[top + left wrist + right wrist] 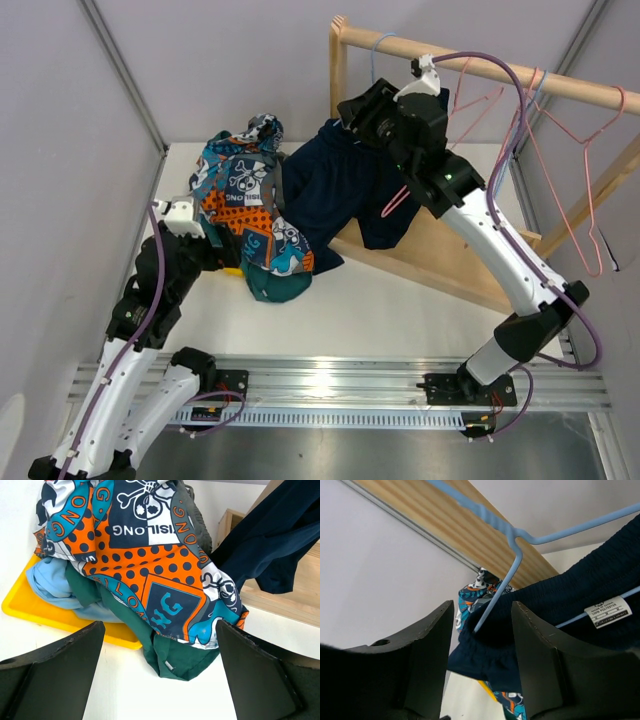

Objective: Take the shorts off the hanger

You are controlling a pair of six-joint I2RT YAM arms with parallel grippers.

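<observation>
The navy shorts (340, 185) hang on a light blue hanger (505, 575) hooked on the wooden rail (500, 70). My right gripper (482, 612) is open at the shorts' left top corner, its jaws either side of the waistband (490, 650) and the hanger's end. The patterned orange, blue and white shorts (245, 195) lie heaped on a yellow tray (30, 610), over teal green shorts (175, 655), light blue shorts (50, 585) and a grey piece (196, 515). My left gripper (157, 630) is open and empty, just in front of the heap.
Empty pink hangers (480, 95) hang further right on the rail, one (590, 180) near the right wall. The wooden rack's base board (440, 250) slants across the table to the right of the heap. Walls close in on the left and right.
</observation>
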